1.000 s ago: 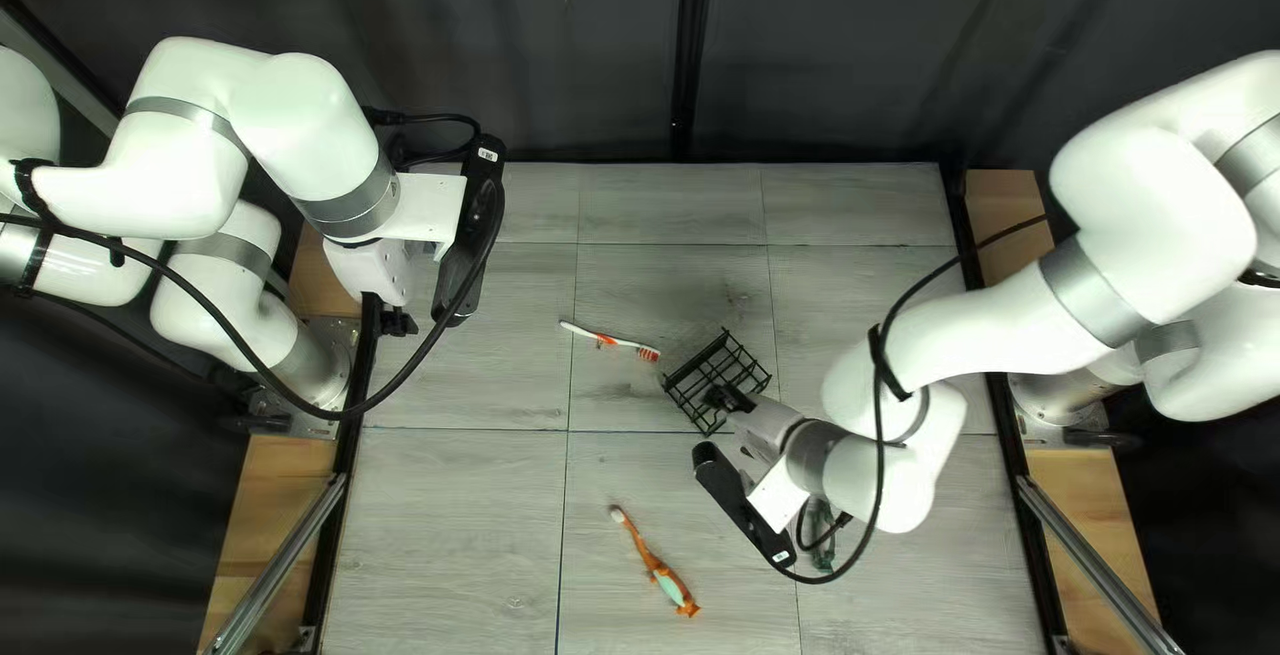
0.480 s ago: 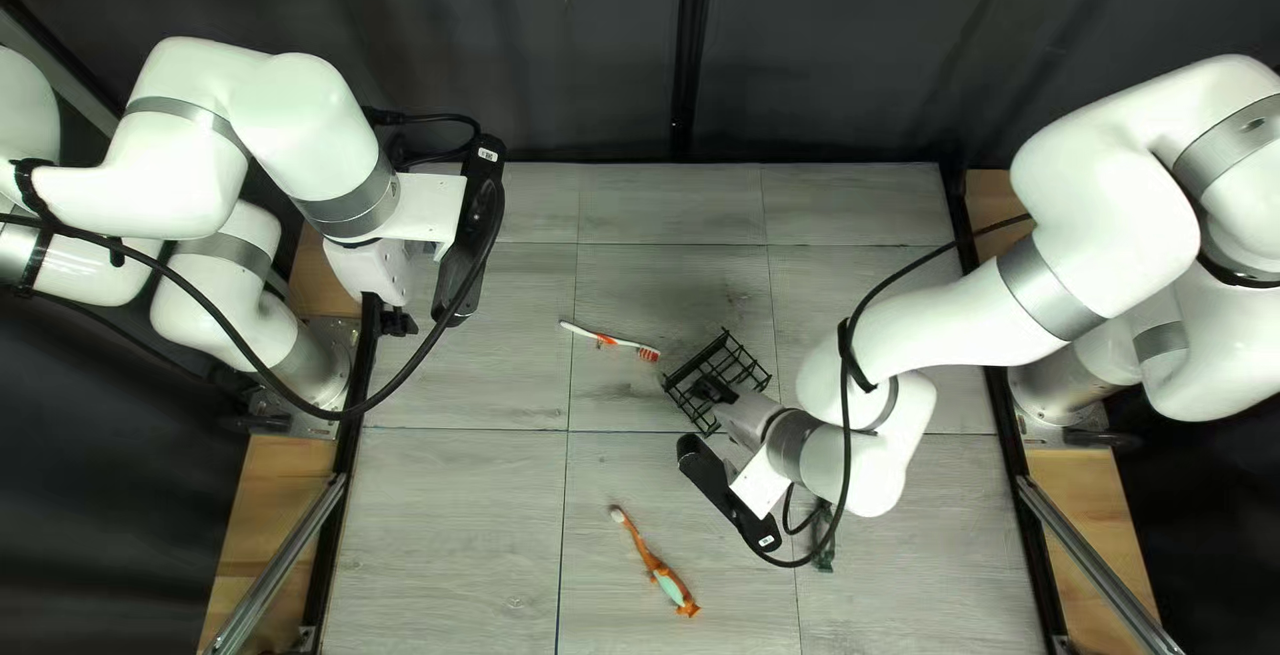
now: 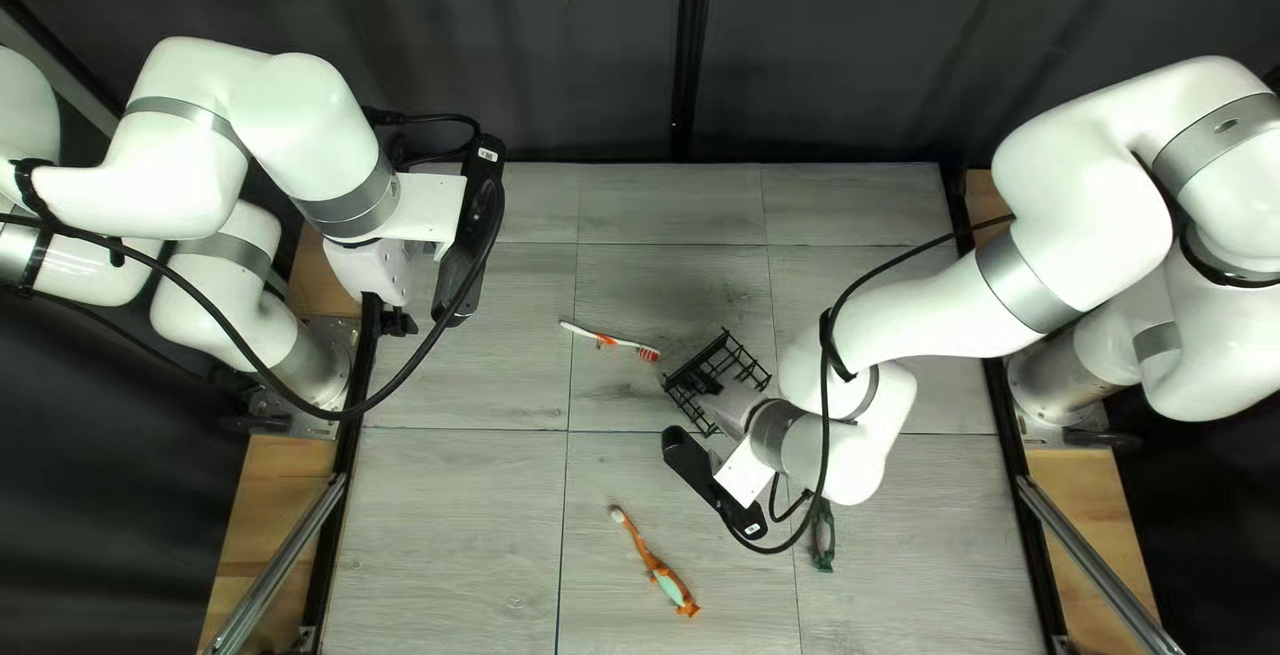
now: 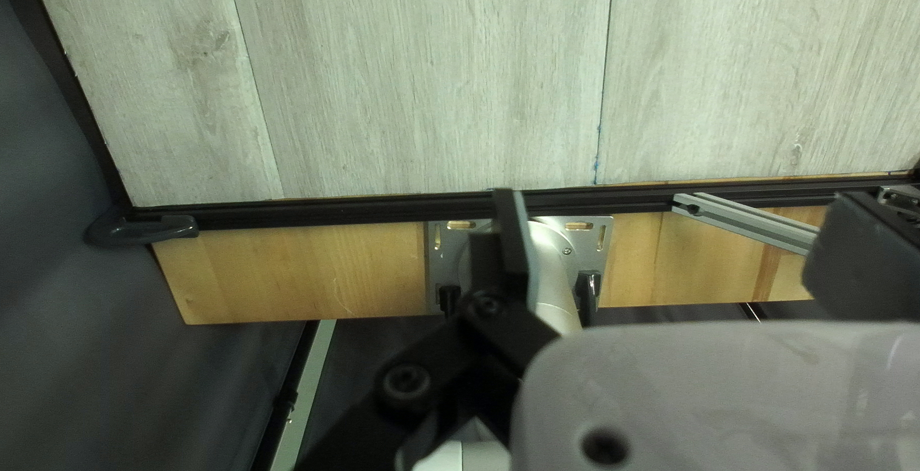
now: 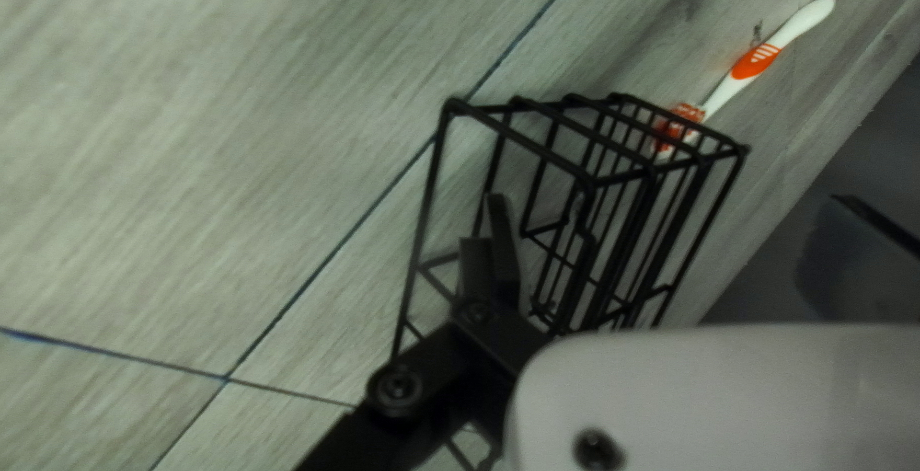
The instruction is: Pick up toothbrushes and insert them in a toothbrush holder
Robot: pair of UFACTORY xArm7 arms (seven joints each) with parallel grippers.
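The right gripper (image 3: 708, 397) is spread wide and holds nothing. One black finger (image 5: 496, 241) sits at the near wires of the black wire toothbrush holder (image 3: 716, 375); whether it touches them cannot be told. The right arm (image 3: 960, 305) reaches low from the table's (image 3: 660, 205) right edge toward its middle, elbow raised. The left gripper (image 4: 683, 226) is also spread and bare, above the left edge, with the left arm (image 3: 230, 135) folded by its base.

The holder lies on its side near the table's middle. Every brush lies outside it:
- a white-and-orange toothbrush (image 3: 610, 340) just beside it, toward the left edge
- an orange toothbrush with a teal grip (image 3: 655, 565) near the near edge
- a dark green toothbrush (image 3: 822, 540) by the right wrist
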